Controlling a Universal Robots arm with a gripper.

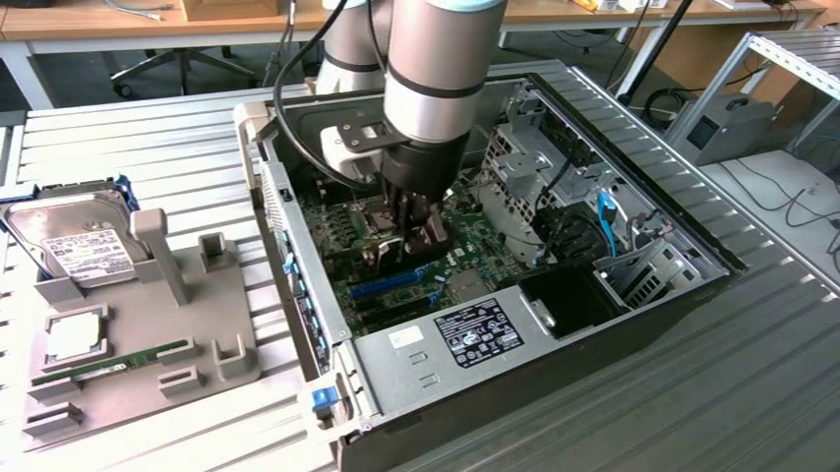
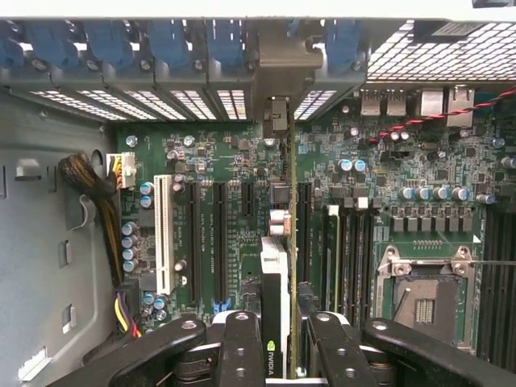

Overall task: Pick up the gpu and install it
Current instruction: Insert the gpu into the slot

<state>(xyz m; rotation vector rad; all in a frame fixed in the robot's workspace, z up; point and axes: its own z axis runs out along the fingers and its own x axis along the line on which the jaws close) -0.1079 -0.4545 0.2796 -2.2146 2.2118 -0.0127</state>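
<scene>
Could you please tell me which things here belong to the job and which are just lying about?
Job: gpu, held by the gripper over the motherboard; open computer case.
Lying about: hard drive, RAM stick, grey holder.

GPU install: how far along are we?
Done: the gpu is picked up, clamped in the gripper inside the case. In hand: it is edge-on over the motherboard slots, bracket end toward the rear openings. Left: seating; I can't tell whether it has entered a slot, and the gripper has not let go.
</scene>
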